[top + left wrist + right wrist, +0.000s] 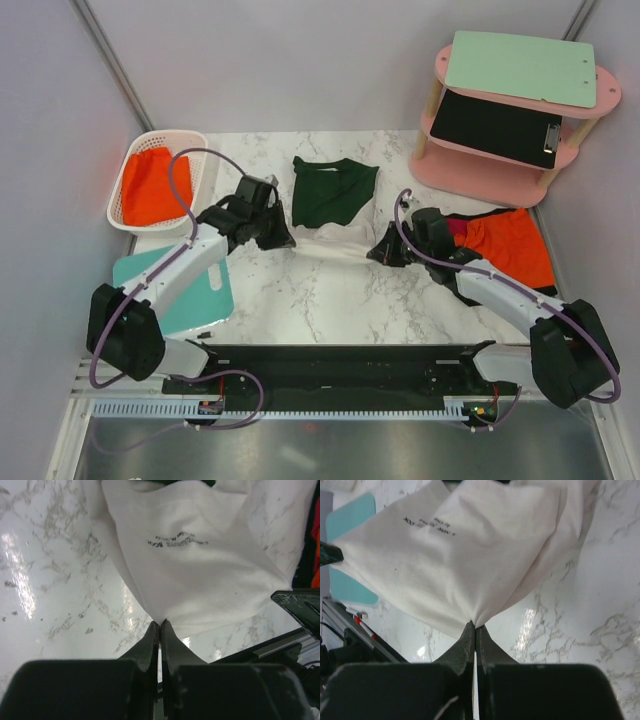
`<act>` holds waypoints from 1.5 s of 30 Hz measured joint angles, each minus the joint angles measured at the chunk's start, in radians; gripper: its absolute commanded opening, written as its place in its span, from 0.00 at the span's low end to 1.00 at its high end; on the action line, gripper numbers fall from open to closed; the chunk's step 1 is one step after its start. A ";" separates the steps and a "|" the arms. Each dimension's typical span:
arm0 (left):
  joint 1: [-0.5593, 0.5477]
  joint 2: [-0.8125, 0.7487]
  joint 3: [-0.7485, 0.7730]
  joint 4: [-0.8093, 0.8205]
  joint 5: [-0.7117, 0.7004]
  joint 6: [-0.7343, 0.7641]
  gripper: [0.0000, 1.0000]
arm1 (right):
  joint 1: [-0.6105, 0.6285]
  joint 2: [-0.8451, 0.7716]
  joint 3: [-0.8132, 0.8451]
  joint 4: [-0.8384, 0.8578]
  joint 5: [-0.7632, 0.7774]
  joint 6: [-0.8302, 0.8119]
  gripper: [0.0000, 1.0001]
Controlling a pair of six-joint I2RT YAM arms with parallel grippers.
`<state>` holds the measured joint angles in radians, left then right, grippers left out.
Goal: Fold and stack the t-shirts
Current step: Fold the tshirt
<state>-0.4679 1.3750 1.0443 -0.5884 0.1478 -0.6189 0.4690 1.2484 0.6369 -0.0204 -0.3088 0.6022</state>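
The cream-white t-shirt (333,241) with small dark chest lettering hangs stretched between my two grippers above the marble table. My left gripper (284,240) is shut on its left corner, seen in the left wrist view (160,622) with the shirt (200,560) spreading away from the tips. My right gripper (380,252) is shut on the other corner, seen in the right wrist view (475,625) below the cloth (455,555). The dark green t-shirt (330,190) lies folded on the table just behind the white one.
A white basket (186,140) with orange cloth (150,187) stands at the back left. A teal board (180,285) lies under the left arm. Orange and dark garments (510,245) lie at the right. A pink two-tier shelf (515,110) stands at the back right.
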 measured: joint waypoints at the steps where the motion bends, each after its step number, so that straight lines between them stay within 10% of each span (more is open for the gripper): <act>1: 0.000 0.016 0.050 -0.010 -0.014 0.003 0.02 | -0.003 0.006 0.037 -0.007 0.021 -0.008 0.00; 34: 0.199 0.890 1.176 -0.111 0.074 0.101 0.05 | -0.160 0.809 0.934 0.085 0.210 -0.147 0.04; 35: 0.203 0.914 1.200 -0.113 0.083 0.101 0.07 | -0.163 0.838 0.963 0.088 0.213 -0.147 0.07; 39: 0.220 1.011 1.266 -0.105 0.118 0.104 1.00 | -0.168 0.961 1.063 0.095 0.251 -0.138 0.56; 40: 0.222 1.032 1.275 -0.105 0.122 0.105 1.00 | -0.168 0.985 1.074 0.098 0.267 -0.137 0.93; 45: 0.230 1.067 1.255 -0.114 0.111 0.103 1.00 | -0.168 0.986 0.980 0.182 0.341 -0.144 0.98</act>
<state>-0.2375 2.4416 2.2993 -0.7029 0.2588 -0.5159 0.3008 2.2349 1.6169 0.1612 0.0319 0.4583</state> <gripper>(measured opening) 0.994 0.974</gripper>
